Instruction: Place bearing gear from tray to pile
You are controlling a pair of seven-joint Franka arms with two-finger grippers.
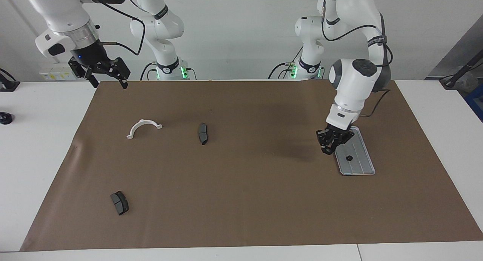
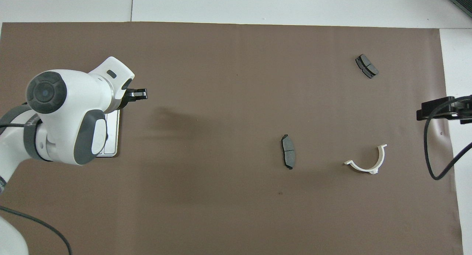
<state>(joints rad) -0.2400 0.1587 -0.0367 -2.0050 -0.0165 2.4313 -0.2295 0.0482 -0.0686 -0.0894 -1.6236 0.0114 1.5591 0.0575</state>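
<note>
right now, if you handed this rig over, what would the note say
left end effector: raised over the edge of the flat silver-grey grooved metal tray that faces the right arm's end; whether it holds a gear cannot be told.
right end effector: open, waiting above the middle part of the brown mat's right edge.
tray: at the left arm's end; one small black bearing gear lies on it, and the arm hides part of the tray.
done: no gear pile in view.
left: carry gears from the tray to the pile.
</note>
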